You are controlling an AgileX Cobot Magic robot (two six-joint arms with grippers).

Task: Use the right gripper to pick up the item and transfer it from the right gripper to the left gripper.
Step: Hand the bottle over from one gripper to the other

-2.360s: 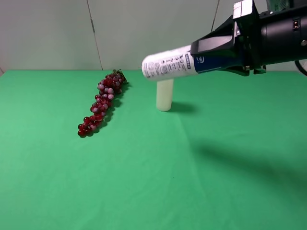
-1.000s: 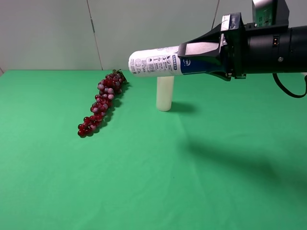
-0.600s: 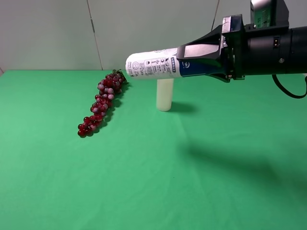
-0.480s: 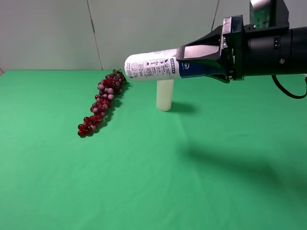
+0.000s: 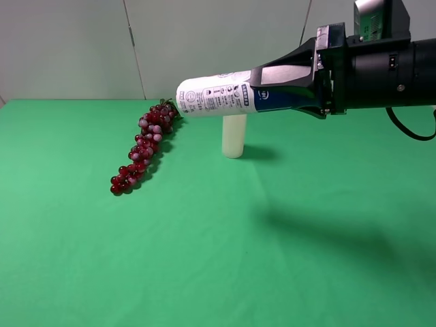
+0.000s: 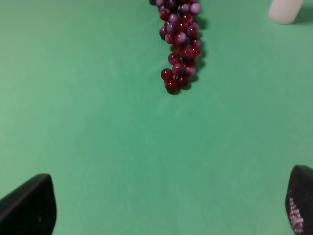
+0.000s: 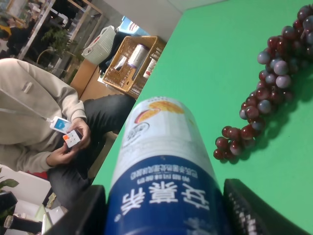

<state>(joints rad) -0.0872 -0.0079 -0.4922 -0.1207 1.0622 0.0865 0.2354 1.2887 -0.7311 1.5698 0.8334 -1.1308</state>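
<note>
The item (image 5: 212, 96), a bottle with a white printed lower body and a dark blue upper part, lies level in the air high above the green table. My right gripper (image 5: 257, 86) reaches in from the right and is shut on its blue end. The white base points left, toward the grapes. In the right wrist view the item (image 7: 164, 156) fills the space between the two black fingers (image 7: 252, 210). The left gripper (image 6: 164, 208) does not show in the exterior high view. In the left wrist view its black fingertips (image 6: 29, 208) stand far apart, open, over bare green cloth.
A bunch of dark red grapes (image 5: 145, 144) lies at the back left of the table. A plain white candle (image 5: 234, 135) stands upright behind and below the bottle. The left wrist view shows the grapes (image 6: 180, 41) and the candle (image 6: 286, 10) far ahead. A seated person (image 7: 44, 127) is beyond the table.
The right gripper has carried the bottle a little further left, then nearly stopped. Grapes and candle have not moved.
</note>
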